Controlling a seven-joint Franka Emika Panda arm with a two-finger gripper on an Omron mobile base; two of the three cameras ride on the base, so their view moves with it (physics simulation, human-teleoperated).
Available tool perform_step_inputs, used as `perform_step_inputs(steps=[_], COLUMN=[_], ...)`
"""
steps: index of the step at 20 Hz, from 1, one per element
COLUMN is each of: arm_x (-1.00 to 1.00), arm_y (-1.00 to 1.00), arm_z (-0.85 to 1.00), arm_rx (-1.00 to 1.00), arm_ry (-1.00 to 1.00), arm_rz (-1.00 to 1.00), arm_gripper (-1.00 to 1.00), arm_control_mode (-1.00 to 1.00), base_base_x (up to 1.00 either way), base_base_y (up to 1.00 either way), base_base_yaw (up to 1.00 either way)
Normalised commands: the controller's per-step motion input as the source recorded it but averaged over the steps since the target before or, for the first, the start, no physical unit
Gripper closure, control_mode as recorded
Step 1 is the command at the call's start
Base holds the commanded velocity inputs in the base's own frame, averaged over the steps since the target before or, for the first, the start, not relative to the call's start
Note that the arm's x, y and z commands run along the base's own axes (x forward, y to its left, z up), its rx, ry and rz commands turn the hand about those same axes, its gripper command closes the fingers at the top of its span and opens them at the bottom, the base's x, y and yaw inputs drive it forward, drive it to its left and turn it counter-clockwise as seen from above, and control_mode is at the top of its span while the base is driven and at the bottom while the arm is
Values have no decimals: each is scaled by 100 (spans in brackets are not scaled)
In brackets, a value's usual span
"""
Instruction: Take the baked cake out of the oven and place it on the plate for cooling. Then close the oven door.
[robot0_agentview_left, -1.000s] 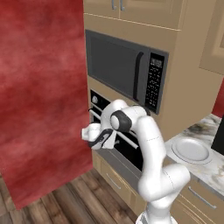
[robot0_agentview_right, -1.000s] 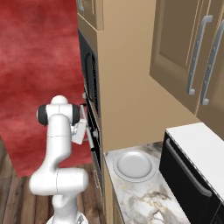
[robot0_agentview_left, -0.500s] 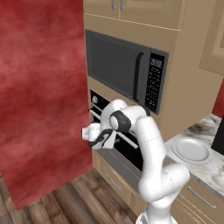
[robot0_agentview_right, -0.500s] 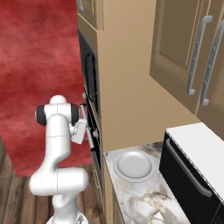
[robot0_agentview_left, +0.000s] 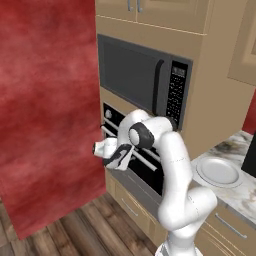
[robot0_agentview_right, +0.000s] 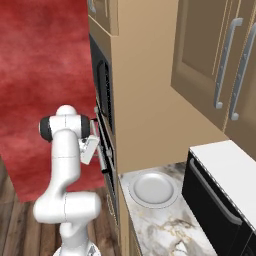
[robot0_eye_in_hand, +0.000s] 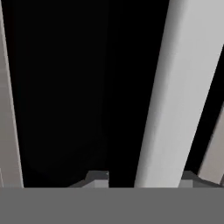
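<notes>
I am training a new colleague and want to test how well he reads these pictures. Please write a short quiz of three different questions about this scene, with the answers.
1. True or false: the oven door stands shut.
2. Which thing do the gripper fingers grip?
A. the microwave's vertical handle
B. the oven's silver bar handle
C. the plate's rim
3. Fill in: the plate lies on the marble counter and holds ____.

Key:
1. False; the dark glass front tips slightly out from the cabinet.
2. B; in the hand view the bar runs between the two tips.
3. Nothing; no cake lies on it yet.
</notes>
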Motion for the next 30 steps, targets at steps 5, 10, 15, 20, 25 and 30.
perform_step_inputs(steps=[5, 10, 15, 20, 25, 30], arm_x=[-63, -64, -75, -82, -66, -27], arm_y=[87, 100, 100, 100, 100, 97], arm_z=[-57, -75, -100, -100, -100, -88], arm_rx=[26, 25, 27, 15, 0, 0], arm_ry=[21, 25, 24, 19, 17, 17], arm_rz=[17, 16, 18, 19, 16, 8], arm_gripper=[100, 100, 100, 100, 100, -100], arm_control_mode=[-100, -100, -100, -100, -100, -100], base_base_x=[0, 0, 0, 0, 0, 0], base_base_y=[0, 0, 0, 0, 0, 0], base_base_yaw=[0, 0, 0, 0, 0, 0])
